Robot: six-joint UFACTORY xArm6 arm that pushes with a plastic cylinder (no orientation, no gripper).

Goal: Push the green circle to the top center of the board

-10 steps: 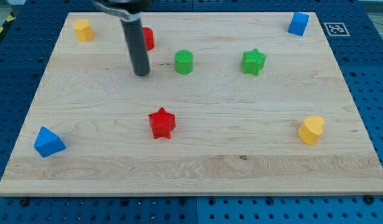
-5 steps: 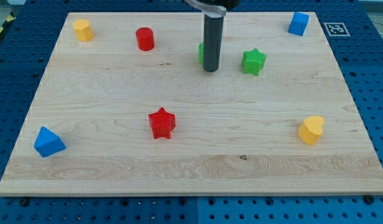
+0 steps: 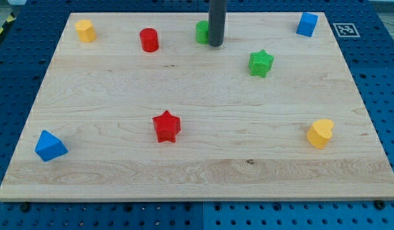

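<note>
The green circle [image 3: 201,31] stands near the top centre of the wooden board [image 3: 197,160], partly hidden behind the dark rod. My tip [image 3: 215,45] rests on the board just to the right of and slightly below the green circle, touching or nearly touching it. The rod rises straight up out of the view's top.
A red cylinder [image 3: 149,39] stands left of the green circle. A green star [image 3: 261,63] lies to the lower right. A yellow block [image 3: 86,30] is at top left, a blue block [image 3: 306,24] at top right. A red star [image 3: 166,126], blue block [image 3: 50,145] and yellow heart [image 3: 320,133] lie lower.
My tip swept right from beside the red cylinder, then toward the view's top. The green circle moved right and up toward the board's top centre.
</note>
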